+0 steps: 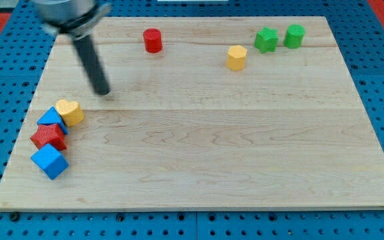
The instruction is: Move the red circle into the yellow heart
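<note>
Red circle (153,41) stands upright near the view's top edge of the wooden board (212,147), left of centre, alone, nothing touching it. Looks a small, rigid, light cylinder; judged to slide readily on the smooth wood, and being round it will likely roll off a glancing push, so contact wants to be square on its far side, the upper-right flank, with the line of push aimed down-left. Yellow heart (69,111) lies well apart from it, at the view's lower left, touching the blue block (50,119) at its left; a red star-like block (49,137) and a blue cube (49,162) are packed just below in the same cluster. My tip (103,92) rests on the board between circle and heart, nearer the heart, just up-right of it, touching no block; a bare rod, holding nothing and with nothing to open or close. Over at the view's upper right: yellow hexagon-like block (237,57), green star-like block (266,40), green block (294,36), all well clear of the likely path. Risk judged: a hard shove could disturb the crowded cluster.
</note>
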Robot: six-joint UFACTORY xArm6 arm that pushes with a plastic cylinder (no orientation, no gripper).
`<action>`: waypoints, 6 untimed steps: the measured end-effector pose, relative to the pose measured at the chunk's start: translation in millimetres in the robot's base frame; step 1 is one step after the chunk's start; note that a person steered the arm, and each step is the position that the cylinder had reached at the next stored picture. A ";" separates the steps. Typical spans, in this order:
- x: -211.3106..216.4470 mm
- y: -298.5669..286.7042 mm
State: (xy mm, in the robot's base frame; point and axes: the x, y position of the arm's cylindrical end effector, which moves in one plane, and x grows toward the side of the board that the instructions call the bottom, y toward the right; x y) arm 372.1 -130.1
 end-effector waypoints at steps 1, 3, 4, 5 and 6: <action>-82.6 86.4; -131.9 56.4; -26.3 3.9; 35.9 -24.0; 64.4 -23.7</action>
